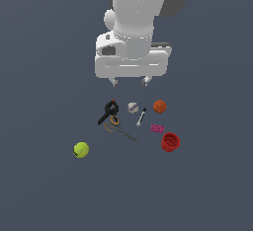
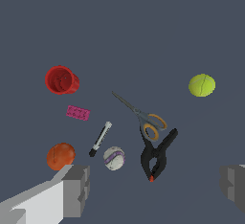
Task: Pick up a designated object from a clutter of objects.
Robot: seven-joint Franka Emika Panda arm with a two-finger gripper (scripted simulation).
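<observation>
Orange ball (image 1: pixel 159 106) is seen resting on the dark worktop (image 1: pixel 39 190) at the edge of the clutter, on the exterior view's right, with the black-white marker (image 1: pixel 142 117) near it on one side and the pink block (image 1: pixel 157 128) and red cup (image 1: pixel 170 141) a little further along. It is touched by none of them, so free room is judged to exist around it for two fingers. The end effector (image 1: pixel 130 81) is held high above the group, well apart from every object, with its fingers spread wide and nothing between them; in the wrist view one finger (image 2: pixel 76 189) is seen close to the orange ball (image 2: pixel 61 155) and the other at the far edge of the picture. This height is probably kept so that the whole group can be looked at before a descent is chosen. The white baseball (image 1: pixel 132 107), the black clamp (image 1: pixel 108 112) and the scissors (image 1: pixel 120 129) are lying more under the wrist, while the yellow-green tennis ball (image 1: pixel 81 149) is set alone, well apart. A sideways shift toward the ball seems needed first, and the marker should be avoided.
</observation>
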